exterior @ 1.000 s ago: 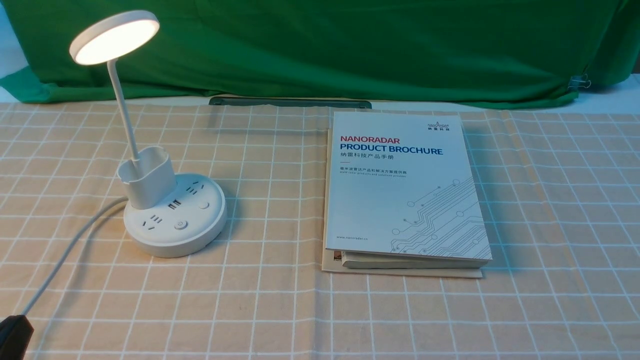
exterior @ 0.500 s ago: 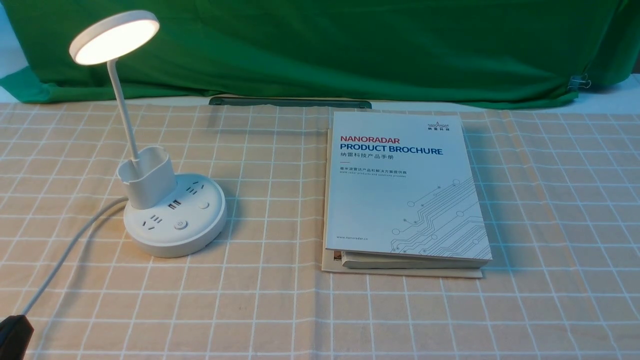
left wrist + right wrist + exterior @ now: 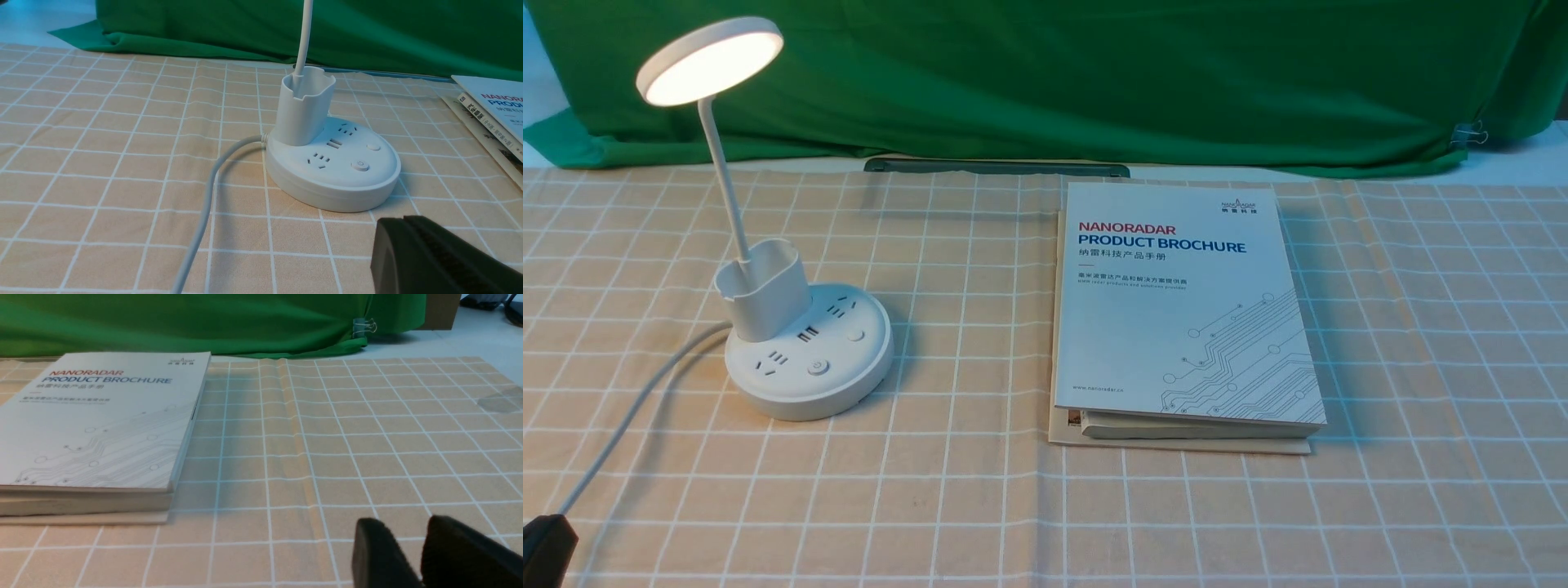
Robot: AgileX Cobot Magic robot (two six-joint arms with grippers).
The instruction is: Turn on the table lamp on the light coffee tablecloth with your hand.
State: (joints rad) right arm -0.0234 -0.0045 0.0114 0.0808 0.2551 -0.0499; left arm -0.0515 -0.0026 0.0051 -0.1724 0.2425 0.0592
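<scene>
This looks like a staged lab or recording setup, not a home. A green backdrop cloth (image 3: 1094,73) hangs behind the table (image 3: 441,339), pinned at one corner with a metal binder clip (image 3: 363,326). The table is covered by a light coffee tablecloth (image 3: 964,490) with a white grid. Few props lie on it: a lit table lamp (image 3: 800,343) and a stack of product brochures (image 3: 1180,318) from a radar firm.
</scene>
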